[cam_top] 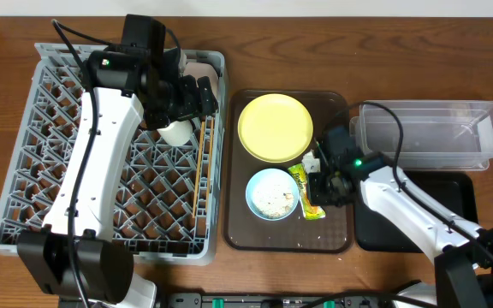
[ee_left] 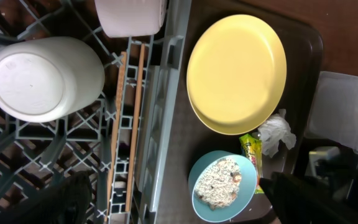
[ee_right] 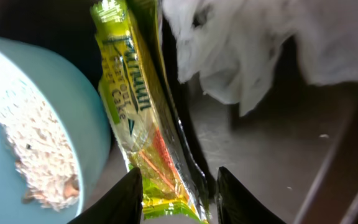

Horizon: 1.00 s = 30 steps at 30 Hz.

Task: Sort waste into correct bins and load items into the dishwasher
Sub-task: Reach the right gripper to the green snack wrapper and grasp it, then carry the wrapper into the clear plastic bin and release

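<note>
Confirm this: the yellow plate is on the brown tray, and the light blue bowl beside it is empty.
One thing is wrong. The light blue bowl is not empty: it holds white rice-like crumbs, as the left wrist view shows. The rest stands: the yellow plate is on the brown tray, with the bowl beside it.

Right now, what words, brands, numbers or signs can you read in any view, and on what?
"Cake": on the snack wrapper, in the right wrist view.
The larger word beside it on the wrapper is blurred and cannot be read.
In the overhead and left wrist views the wrapper's print is too small to read, and no other text shows.
</note>
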Available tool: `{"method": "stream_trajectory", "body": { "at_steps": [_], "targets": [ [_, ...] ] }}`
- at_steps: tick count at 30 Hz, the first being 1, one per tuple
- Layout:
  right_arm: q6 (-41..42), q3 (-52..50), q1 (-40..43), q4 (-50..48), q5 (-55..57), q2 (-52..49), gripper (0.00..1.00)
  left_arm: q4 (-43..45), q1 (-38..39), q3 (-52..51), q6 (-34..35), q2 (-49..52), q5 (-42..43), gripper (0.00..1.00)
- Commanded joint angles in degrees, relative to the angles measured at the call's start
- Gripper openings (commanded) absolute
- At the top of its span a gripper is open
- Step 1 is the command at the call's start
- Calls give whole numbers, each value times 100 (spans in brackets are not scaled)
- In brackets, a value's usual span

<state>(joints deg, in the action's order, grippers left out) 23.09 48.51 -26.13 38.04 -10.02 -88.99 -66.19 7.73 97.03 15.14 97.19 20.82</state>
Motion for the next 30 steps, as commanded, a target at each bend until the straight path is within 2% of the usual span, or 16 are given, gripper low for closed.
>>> {"method": "stream_trajectory", "body": {
  "at_steps": [1, 4, 6, 7, 11, 15, 21, 25, 30],
  "targets": [
    [66, -328, -74, -306, -181, -26, 33, -22, 2, 15, -52, 26, -17, 94],
    [70, -544, -72, -640, -184, -26, 21, -22, 2, 15, -52, 26, -20, 95],
    [87, -575, -72, -702, -181, -26, 4, -22, 2, 15, -52, 26, -20, 95],
    [94, -570, -70, -704, -181, -26, 1, -22, 2, 15, -52, 26, -20, 95],
    [90, -470, 9, -640, -184, -15, 1, -20, 2, 15, -52, 26, -20, 95],
    [52, 151, 293, 188, -186, 125, 1, -20, 2, 15, -52, 26, -20, 95],
    [-501, 1451, 874, 1305, -184, 562, 1, -20, 2, 15, -52, 26, -20, 95],
    [-494, 1687, 1294, 1482, -181, 870, 1, -20, 2, 15, -52, 26, -20, 95],
    [-315, 1683, 2024, 1200, 308, 1034, 1, -20, 2, 15, -52, 26, -20, 95]
  ]
}}
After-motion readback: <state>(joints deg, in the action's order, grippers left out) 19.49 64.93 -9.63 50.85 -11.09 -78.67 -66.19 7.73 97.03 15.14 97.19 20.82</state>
